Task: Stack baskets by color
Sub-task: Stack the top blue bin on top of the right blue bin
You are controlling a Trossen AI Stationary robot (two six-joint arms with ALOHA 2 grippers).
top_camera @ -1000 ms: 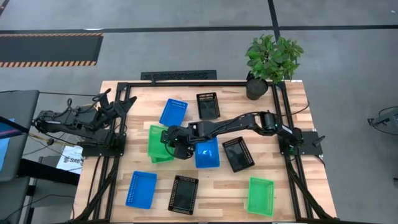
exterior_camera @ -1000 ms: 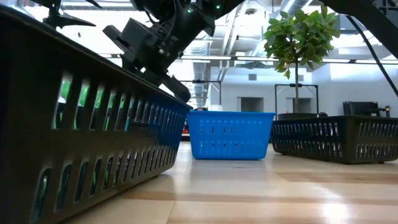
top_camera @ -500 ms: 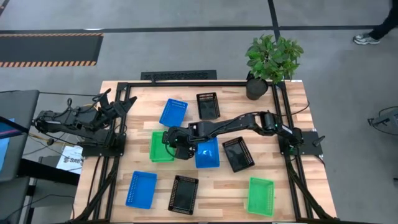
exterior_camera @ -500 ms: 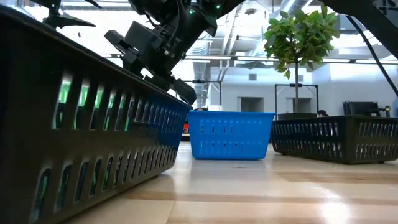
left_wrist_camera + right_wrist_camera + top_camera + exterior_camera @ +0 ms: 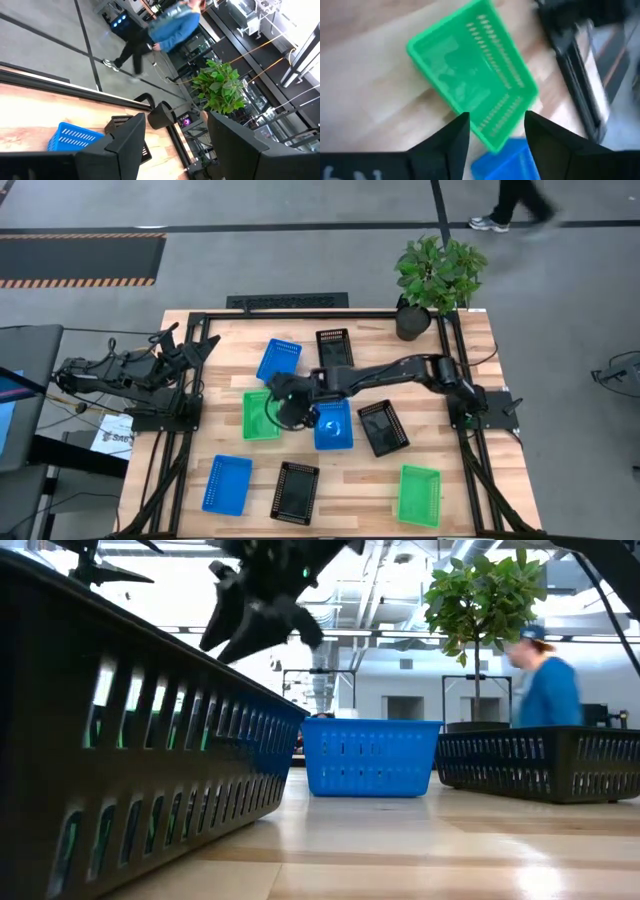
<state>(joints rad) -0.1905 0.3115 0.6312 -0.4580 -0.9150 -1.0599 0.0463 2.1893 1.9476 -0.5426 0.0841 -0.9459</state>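
- Green basket (image 5: 262, 415) lies flat mid-bench, long axis toward my near edge.
- My right claw (image 5: 283, 409) hovers released beside it.
- Left claw (image 5: 190, 348) released, parked at the left edge.

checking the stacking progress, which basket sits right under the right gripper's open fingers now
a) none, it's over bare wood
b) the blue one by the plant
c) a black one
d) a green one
d: the right gripper hangs open over the green basket, holding nothing.
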